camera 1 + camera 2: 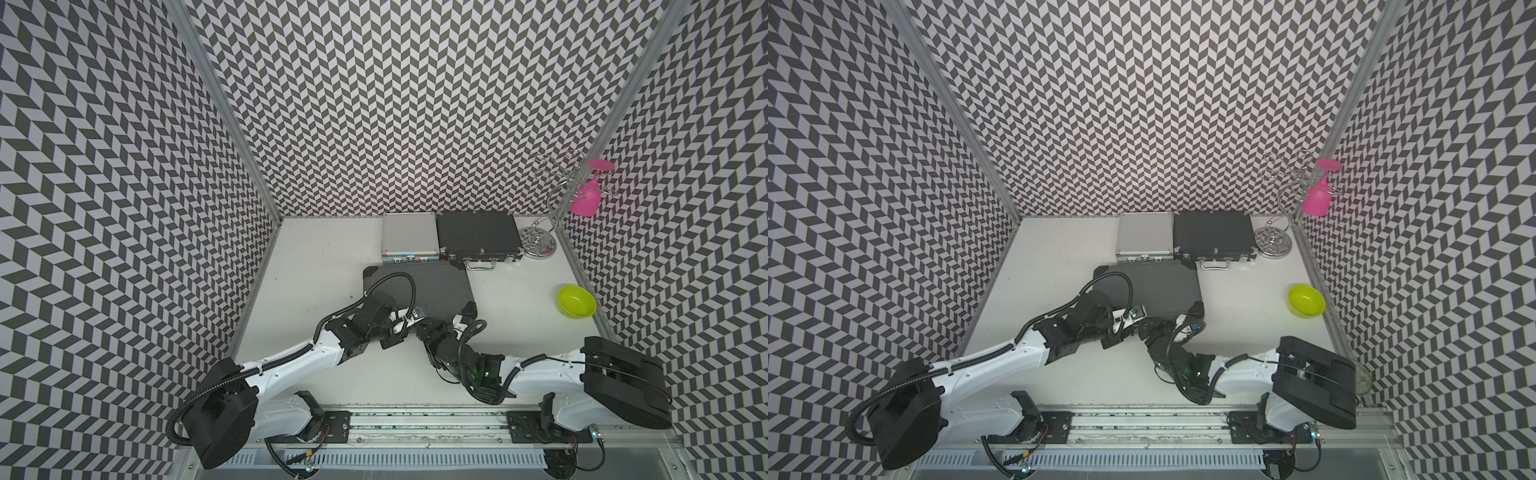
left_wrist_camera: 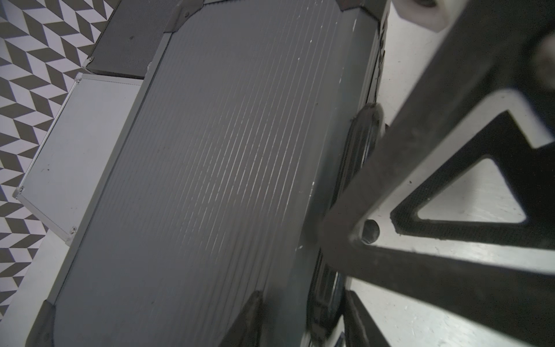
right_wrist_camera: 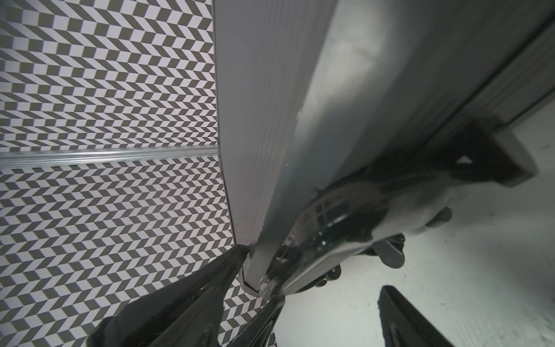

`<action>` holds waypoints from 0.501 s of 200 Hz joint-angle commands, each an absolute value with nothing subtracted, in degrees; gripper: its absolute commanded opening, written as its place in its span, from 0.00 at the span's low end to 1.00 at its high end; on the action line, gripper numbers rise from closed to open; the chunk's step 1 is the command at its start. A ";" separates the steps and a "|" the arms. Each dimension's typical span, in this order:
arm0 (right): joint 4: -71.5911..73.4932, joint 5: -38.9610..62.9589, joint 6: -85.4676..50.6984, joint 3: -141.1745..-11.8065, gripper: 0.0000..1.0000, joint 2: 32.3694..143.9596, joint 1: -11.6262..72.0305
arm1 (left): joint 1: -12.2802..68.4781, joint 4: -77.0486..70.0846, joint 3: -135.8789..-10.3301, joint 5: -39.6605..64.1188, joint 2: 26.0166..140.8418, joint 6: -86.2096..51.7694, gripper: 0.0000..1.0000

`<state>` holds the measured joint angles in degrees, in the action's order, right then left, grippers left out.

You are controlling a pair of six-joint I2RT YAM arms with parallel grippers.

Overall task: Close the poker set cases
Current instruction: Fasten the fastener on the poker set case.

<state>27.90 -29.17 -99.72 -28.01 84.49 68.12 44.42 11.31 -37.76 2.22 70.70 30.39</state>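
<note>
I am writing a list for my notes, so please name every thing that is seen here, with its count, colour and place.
ribbed case: 1, black, middle of table
silver case: 1, silver, back of table
black case: 1, black with silver fittings, back, beside silver case
rack: 1, chrome wire, back right corner
glass: 1, pink, hanging upside down on rack
bowl: 1, green, right side of table
table: 1, white
walls: 3, black-and-white pattern
left gripper: 1, black, at ribbed case's near edge
right gripper: 1, black, open, same edge
</note>
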 commanded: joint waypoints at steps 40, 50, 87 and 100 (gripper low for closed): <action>27.07 -31.17 -101.97 -30.59 0.88 86.69 68.11 | 42.99 13.01 -36.74 -0.18 73.88 26.97 0.42; 26.77 -31.33 -102.18 -31.05 0.88 87.20 68.05 | 43.06 13.05 -36.69 -0.10 73.88 26.96 0.42; 24.99 -31.95 -102.50 -32.90 0.89 88.44 68.03 | 43.01 13.13 -36.65 0.00 74.04 26.95 0.42; 24.81 -32.17 -103.16 -32.88 0.90 88.80 67.95 | 42.99 13.19 -36.78 -0.01 74.05 26.89 0.42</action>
<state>25.26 -30.37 -101.14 -31.77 87.72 68.07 44.42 10.68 -37.80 3.01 70.83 28.62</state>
